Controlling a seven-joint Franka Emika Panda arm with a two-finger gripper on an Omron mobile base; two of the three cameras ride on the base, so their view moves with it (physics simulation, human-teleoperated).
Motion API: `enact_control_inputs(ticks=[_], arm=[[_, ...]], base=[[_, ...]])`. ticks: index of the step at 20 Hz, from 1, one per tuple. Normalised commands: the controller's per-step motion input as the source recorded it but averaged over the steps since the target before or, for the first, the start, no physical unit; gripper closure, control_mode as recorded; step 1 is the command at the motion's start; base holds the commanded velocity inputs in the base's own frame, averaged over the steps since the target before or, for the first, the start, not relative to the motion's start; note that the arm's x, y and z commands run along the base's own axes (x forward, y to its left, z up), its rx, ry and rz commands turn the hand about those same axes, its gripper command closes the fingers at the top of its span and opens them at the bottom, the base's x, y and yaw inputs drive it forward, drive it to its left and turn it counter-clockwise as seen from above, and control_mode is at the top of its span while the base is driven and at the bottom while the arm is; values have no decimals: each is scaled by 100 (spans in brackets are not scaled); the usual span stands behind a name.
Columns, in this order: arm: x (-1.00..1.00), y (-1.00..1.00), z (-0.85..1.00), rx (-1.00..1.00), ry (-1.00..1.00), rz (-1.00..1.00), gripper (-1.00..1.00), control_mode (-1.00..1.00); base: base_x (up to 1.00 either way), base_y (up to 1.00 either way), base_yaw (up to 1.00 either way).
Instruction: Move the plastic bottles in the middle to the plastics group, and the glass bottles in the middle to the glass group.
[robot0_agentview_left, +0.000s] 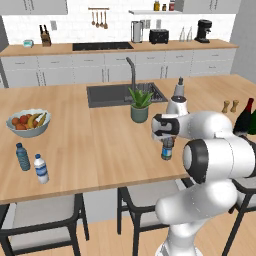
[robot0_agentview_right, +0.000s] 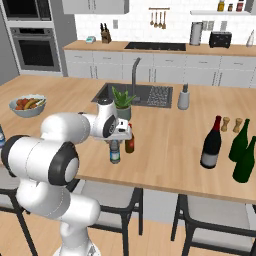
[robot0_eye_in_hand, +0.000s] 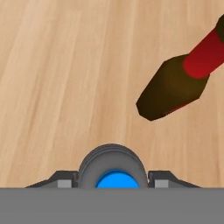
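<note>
The small clear greyish water bottle (robot0_agentview_left: 167, 149) (robot0_agentview_right: 115, 152) stands near the counter's front edge with my gripper (robot0_agentview_left: 167, 140) (robot0_agentview_right: 115, 142) (robot0_eye_in_hand: 113, 180) straight above it. My fingers press against both sides of the water bottle (robot0_eye_in_hand: 110, 164) just under its cap. Close beside it stands the small brown bottle with a red top (robot0_agentview_right: 129, 144) (robot0_eye_in_hand: 173, 87). The near-black wine bottle (robot0_agentview_left: 244, 118) (robot0_agentview_right: 211, 143) stands far right, next to two dark green glass bottles (robot0_agentview_right: 240, 140). The blue-tinted bottle (robot0_agentview_left: 22, 156) and the blue-capped bottle (robot0_agentview_left: 41, 168) stand at the far left.
A potted plant (robot0_agentview_left: 140, 105) (robot0_agentview_right: 121, 102) sits just behind my hand, in front of the sink (robot0_agentview_left: 125, 94). A fruit bowl (robot0_agentview_left: 28, 122) is at the left. Wooden shakers (robot0_agentview_right: 231, 124) and a soap dispenser (robot0_agentview_right: 184, 97) stand right. Stools (robot0_agentview_left: 45, 212) line the front edge.
</note>
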Motion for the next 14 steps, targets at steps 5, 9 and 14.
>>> enact_control_inputs(ticks=[5,9,14], arm=[[-16,0,0,0,-1,0,100,-100],[-15,40,11,0,-3,0,100,-100],[-6,97,48,0,-1,3,100,-100]], base=[[0,0,0],[0,0,0],[0,0,0]])
